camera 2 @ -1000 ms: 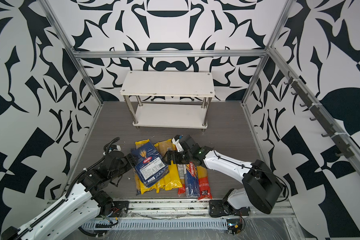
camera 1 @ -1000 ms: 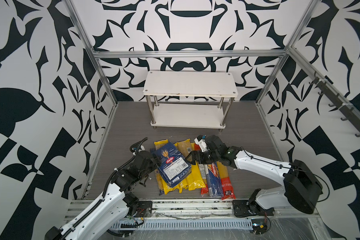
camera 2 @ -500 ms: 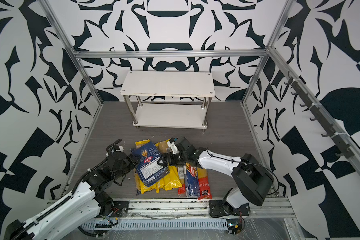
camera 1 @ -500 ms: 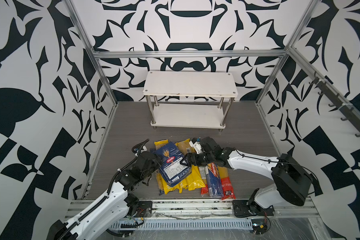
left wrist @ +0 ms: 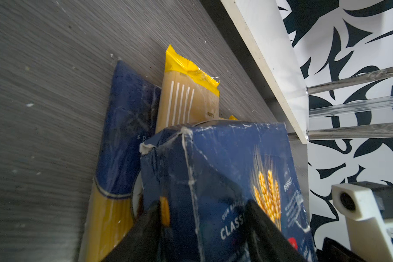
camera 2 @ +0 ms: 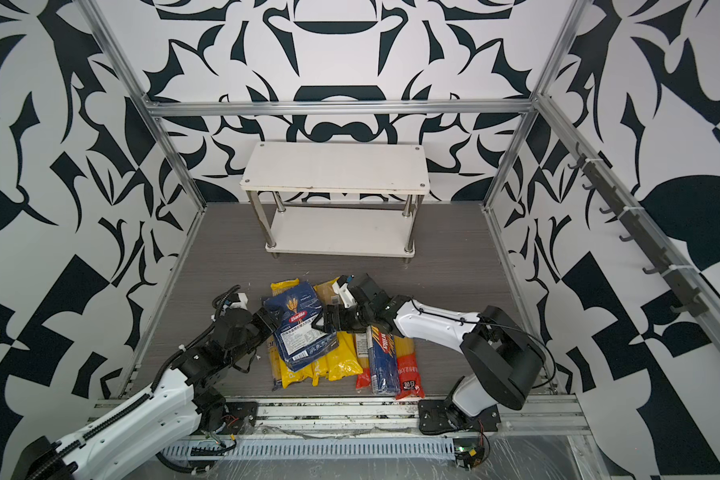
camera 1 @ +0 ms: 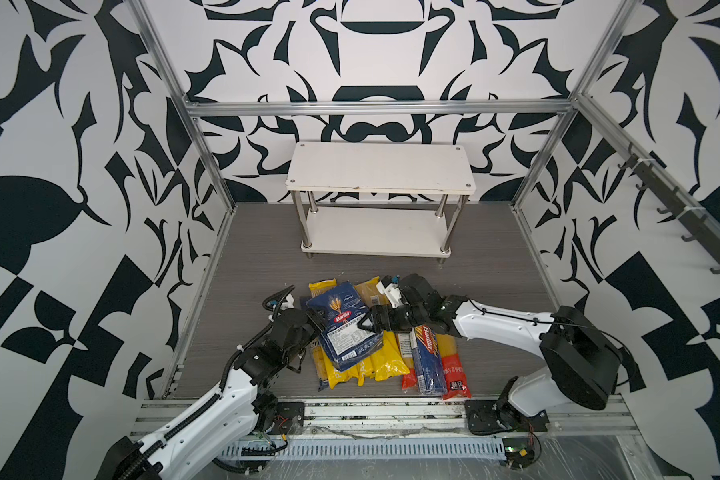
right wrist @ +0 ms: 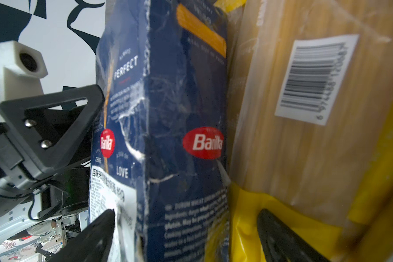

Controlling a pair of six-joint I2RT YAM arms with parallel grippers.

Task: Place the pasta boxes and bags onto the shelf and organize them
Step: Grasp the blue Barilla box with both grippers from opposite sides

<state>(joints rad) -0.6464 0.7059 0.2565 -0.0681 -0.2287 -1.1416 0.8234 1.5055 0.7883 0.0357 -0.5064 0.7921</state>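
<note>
Top views both show the white shelf [camera 1: 381,172] at 12 o'clock, with the pasta pile well apart from it at 6 o'clock. The wide Barilla box [camera 1: 346,332] lies on top of the yellow spaghetti bags [camera 1: 385,361]. Since a second ago the right gripper [camera 1: 370,323] has slid in from 3 o'clock, and its jaws gape wide around the box's edge. The left gripper [camera 1: 316,319] has pushed in from 9 o'clock and now has its open jaws around the box's other edge.
</note>
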